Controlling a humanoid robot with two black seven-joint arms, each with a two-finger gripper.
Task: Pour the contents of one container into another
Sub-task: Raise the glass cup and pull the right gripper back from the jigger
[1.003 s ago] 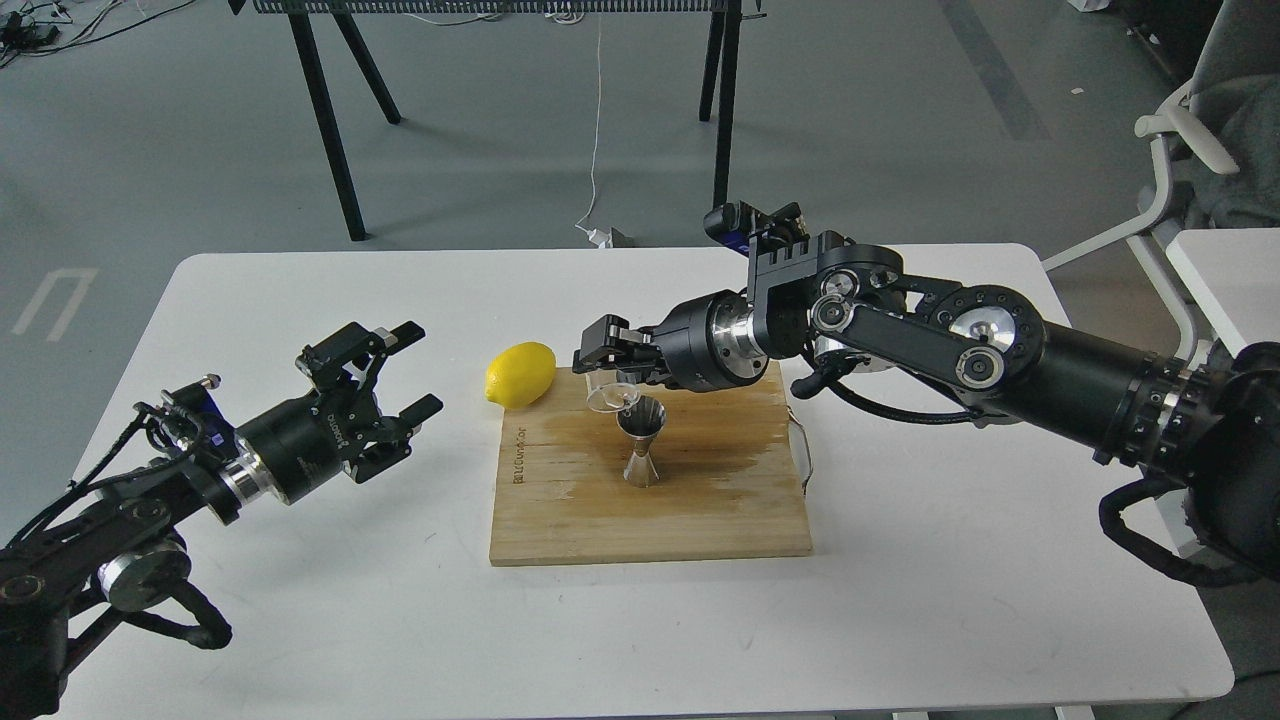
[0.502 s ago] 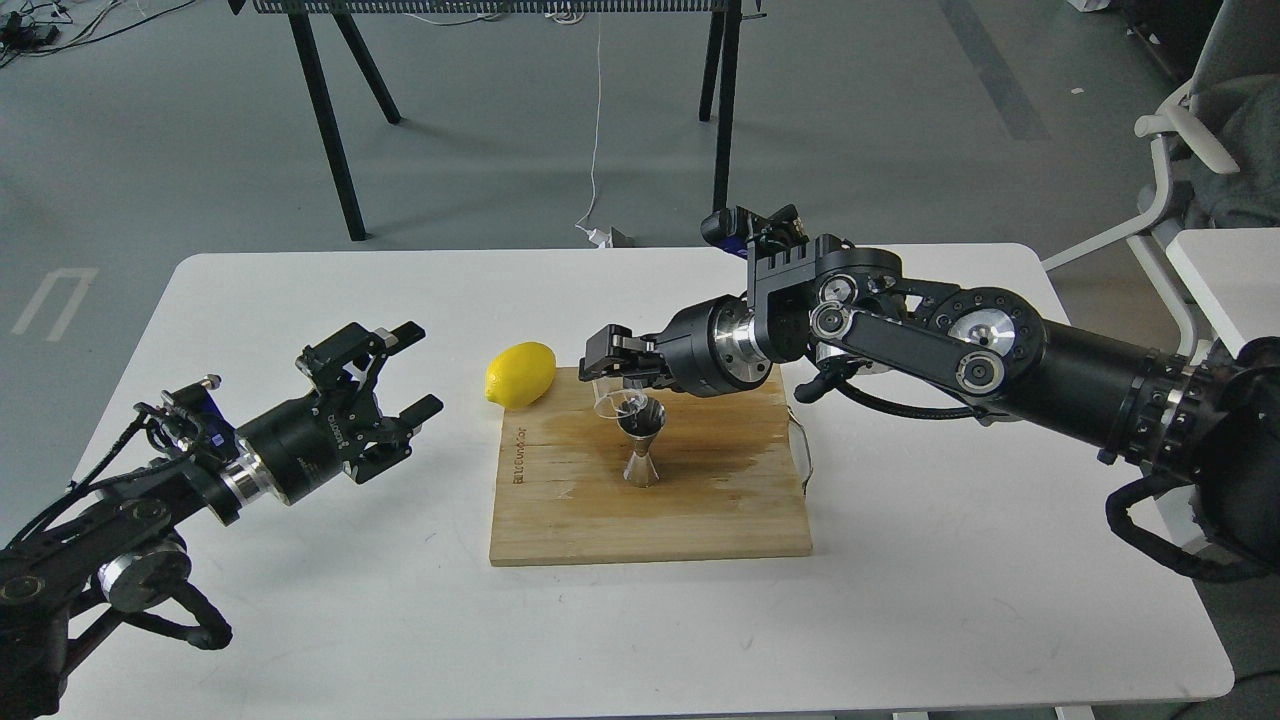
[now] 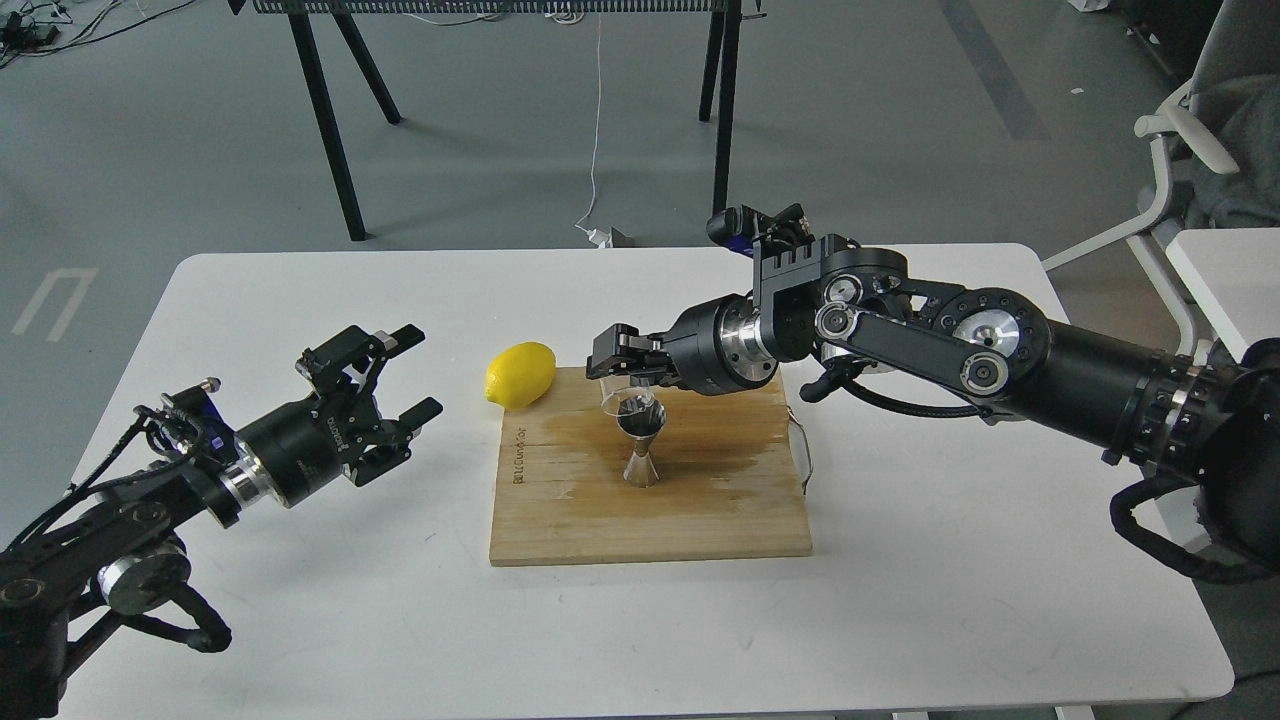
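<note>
The steel hourglass jigger (image 3: pixel 641 444) stands upright on the wooden board (image 3: pixel 650 510). Right above its mouth hangs the tiny clear glass cup (image 3: pixel 624 402), tipped over with its rim down toward the jigger. My right gripper (image 3: pixel 622 374) is shut on the cup, reaching in from the right. My left gripper (image 3: pixel 388 388) hovers open over the table's left side, well away from the board, with nothing between its fingers.
A yellow lemon (image 3: pixel 520 375) lies on the white table (image 3: pixel 300 300) at the board's far left corner. A metal handle (image 3: pixel 802 450) sticks out from the board's right edge. Black table legs (image 3: pixel 330 120) and a white chair (image 3: pixel 1180 150) stand beyond the table.
My right gripper has rolled and shifted slightly right, tipping the glass cup further over the jigger's mouth. The left arm has stayed put.
</note>
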